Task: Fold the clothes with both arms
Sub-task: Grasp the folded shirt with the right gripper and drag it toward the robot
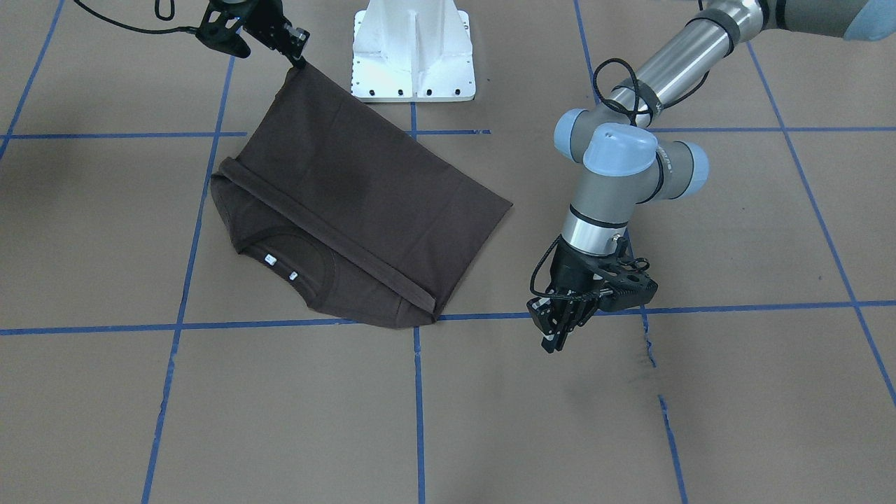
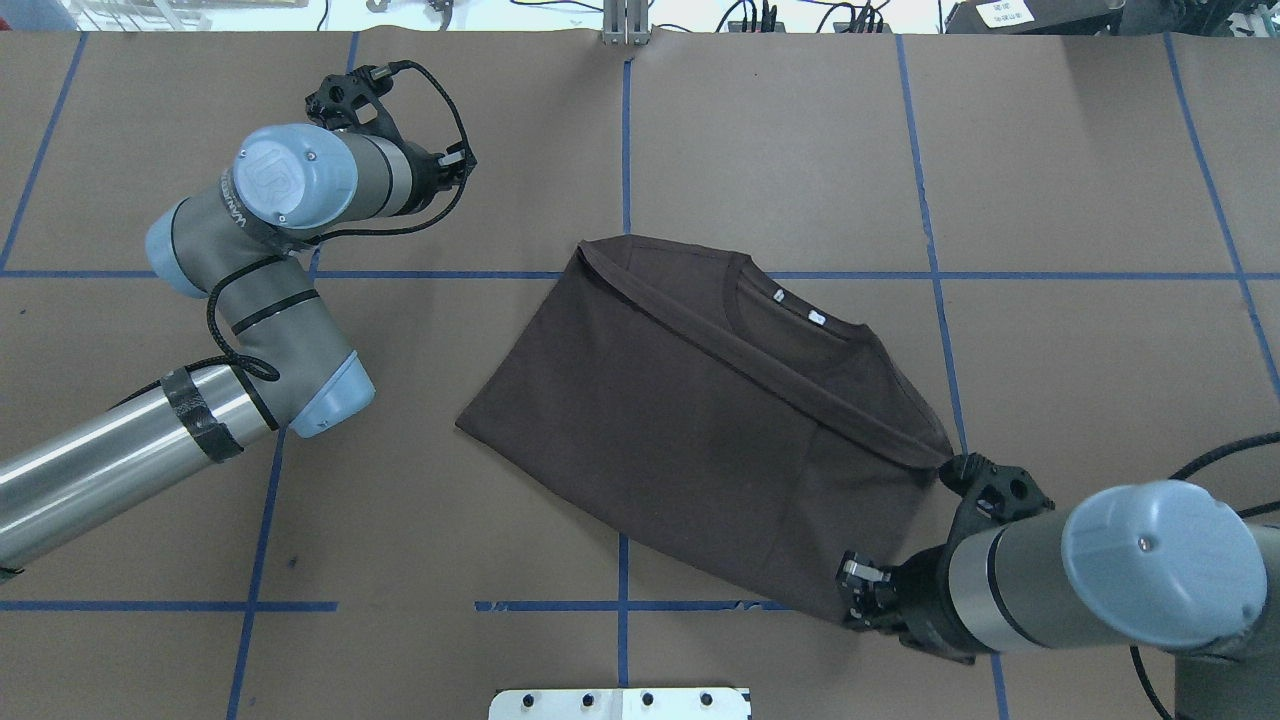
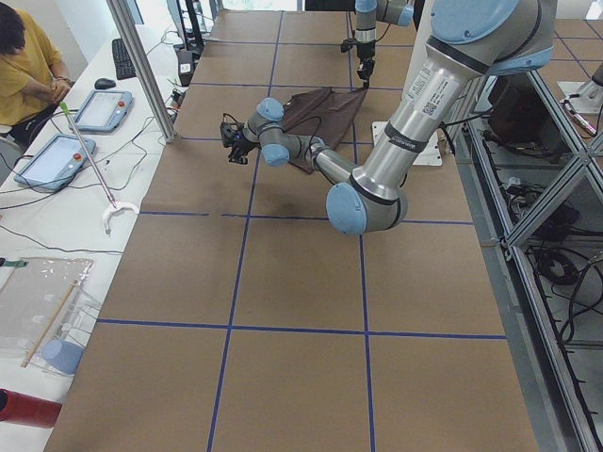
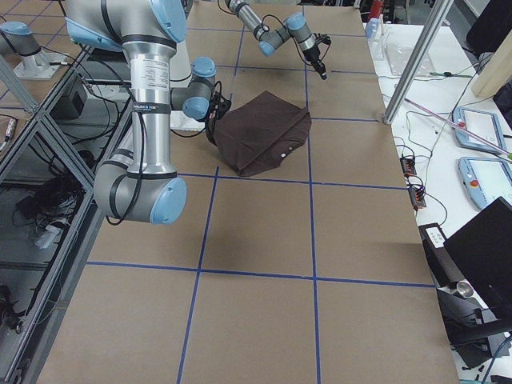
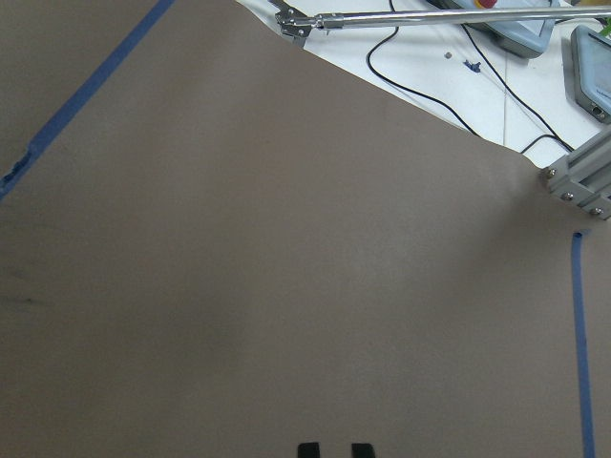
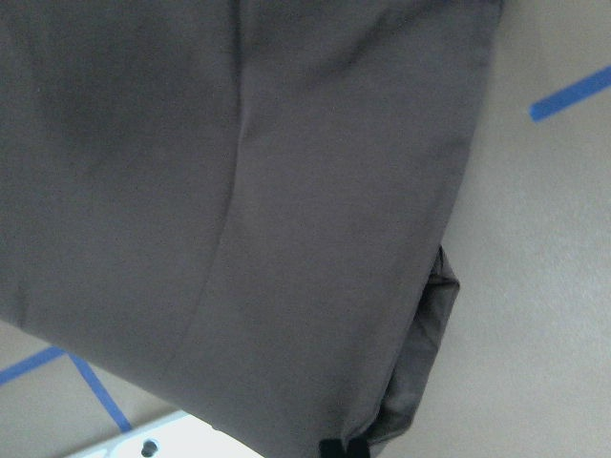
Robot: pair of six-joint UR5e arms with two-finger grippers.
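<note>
The dark brown T-shirt (image 1: 350, 196) lies folded over on the brown table, its collar and white neck labels (image 2: 795, 305) showing on the far side. My right gripper (image 2: 858, 592) is shut on the shirt's near corner, close to the white base; in the right wrist view its tips (image 6: 342, 448) pinch the cloth edge (image 6: 239, 191). My left gripper (image 1: 556, 336) hangs over bare table beside the shirt, apart from it. In the left wrist view its fingertips (image 5: 305, 449) stand a narrow gap apart with nothing between them.
The white pedestal base (image 1: 413, 63) sits at the table's near edge, next to the held corner. Blue tape lines (image 2: 625, 150) grid the brown table. A person (image 3: 24, 56) sits at a side bench with tablets (image 3: 52, 160); a metal post (image 3: 141, 66) stands there.
</note>
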